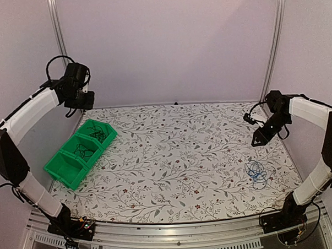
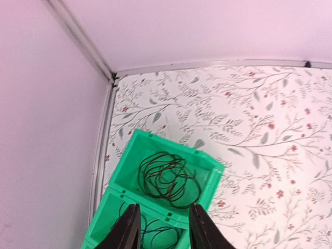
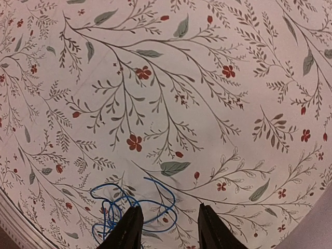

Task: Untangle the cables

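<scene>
A bright blue cable [image 1: 257, 172] lies in loose loops on the floral table at the right; it also shows in the right wrist view [image 3: 129, 207]. A dark brown cable [image 2: 168, 179] is coiled in the far compartment of the green bin [image 1: 79, 151], and a dark cable [image 2: 158, 236] lies in the middle compartment. My left gripper [image 2: 162, 228] is open and empty, held high over the bin. My right gripper [image 3: 167, 228] is open and empty, raised above the table beside the blue cable.
The green bin [image 2: 129, 166] has three compartments and stands at the table's left edge. Pale walls and metal frame posts [image 1: 56, 30] close in the back and sides. A metal rail [image 1: 176, 234] runs along the front edge.
</scene>
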Controlling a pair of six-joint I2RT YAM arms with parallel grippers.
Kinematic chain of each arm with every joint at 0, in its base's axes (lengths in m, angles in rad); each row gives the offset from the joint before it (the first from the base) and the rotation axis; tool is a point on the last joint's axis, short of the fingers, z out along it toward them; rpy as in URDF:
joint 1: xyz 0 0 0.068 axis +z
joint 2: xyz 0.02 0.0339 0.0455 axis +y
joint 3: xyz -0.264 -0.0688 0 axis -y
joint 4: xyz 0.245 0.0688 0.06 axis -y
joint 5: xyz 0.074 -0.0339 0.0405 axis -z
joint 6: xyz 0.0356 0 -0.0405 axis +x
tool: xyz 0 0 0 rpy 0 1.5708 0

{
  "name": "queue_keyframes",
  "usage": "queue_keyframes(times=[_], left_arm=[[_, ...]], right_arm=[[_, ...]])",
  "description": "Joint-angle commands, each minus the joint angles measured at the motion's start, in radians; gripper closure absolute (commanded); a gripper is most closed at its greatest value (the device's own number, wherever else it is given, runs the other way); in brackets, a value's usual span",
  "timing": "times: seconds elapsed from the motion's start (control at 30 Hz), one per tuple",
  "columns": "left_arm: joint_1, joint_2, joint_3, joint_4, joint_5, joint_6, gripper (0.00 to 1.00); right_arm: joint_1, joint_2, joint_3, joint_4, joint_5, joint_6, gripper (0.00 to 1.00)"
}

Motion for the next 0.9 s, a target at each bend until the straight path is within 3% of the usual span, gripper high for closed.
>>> queue_keyframes(times=[0.0,0.17,0.27,0.37,0.5,0.57,0.7,0.87], left_arm=[[-0.164,-0.026,0.084,0.074,-0.023,-0.015,0.67],[-0.206,-0.054,-0.008,0.249,0.082,-0.120,0.53],[-0.211,-0.062,-0.052,0.347,0.223,-0.127,0.56],[-0.213,-0.077,-0.099,0.421,0.270,-0.136,0.56],[-0.213,-0.074,-0.116,0.459,0.327,-0.124,0.56],[-0.220,-0.063,-0.112,0.470,0.383,-0.103,0.56],[-0.256,-0.044,-0.089,0.475,0.390,-0.043,0.55],[-0.276,-0.026,-0.075,0.472,0.397,-0.033,0.55]], right_arm=[[-0.107,-0.024,-0.059,-0.048,0.130,0.009,0.60],[-0.196,-0.073,-0.160,-0.068,0.181,0.008,0.59],[-0.218,-0.084,-0.213,-0.126,0.156,-0.006,0.57],[-0.219,-0.137,-0.246,-0.151,0.143,-0.055,0.51],[-0.219,-0.216,-0.282,-0.191,0.112,-0.231,0.40],[-0.219,-0.264,-0.336,-0.133,0.171,-0.368,0.37],[-0.219,-0.329,-0.402,-0.080,0.215,-0.580,0.35],[-0.218,-0.289,-0.414,0.004,0.232,-0.663,0.37]])
